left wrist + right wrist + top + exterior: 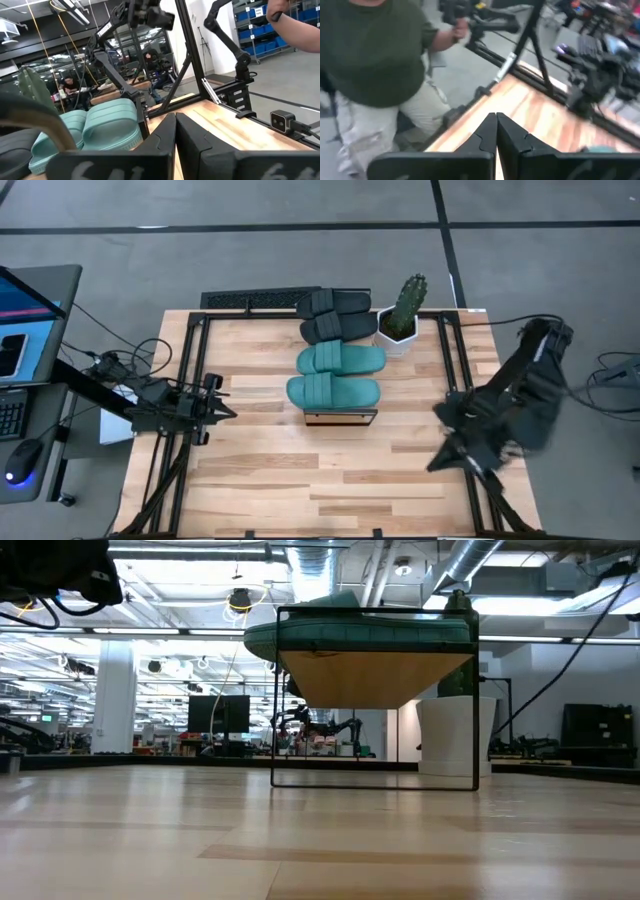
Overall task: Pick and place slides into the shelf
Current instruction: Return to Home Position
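Dark and pinched shut on nothing, the left end effector (pixel 225 412) hangs over the left of the light-wood desk (pixel 260 475), its tip pointing right toward the narrow light-wood plank shelf on a black metal frame (pixel 340 418) at mid-desk. Across that shelf lie two black rubber slides (pixel 340 328) at the far end and two teal-green rubber slides (pixel 342 359) nearer, long axes running left to right. Well apart on the right, the right end effector (pixel 436 464) is likewise closed and empty, so retreating should mean each arm backing off sideways.
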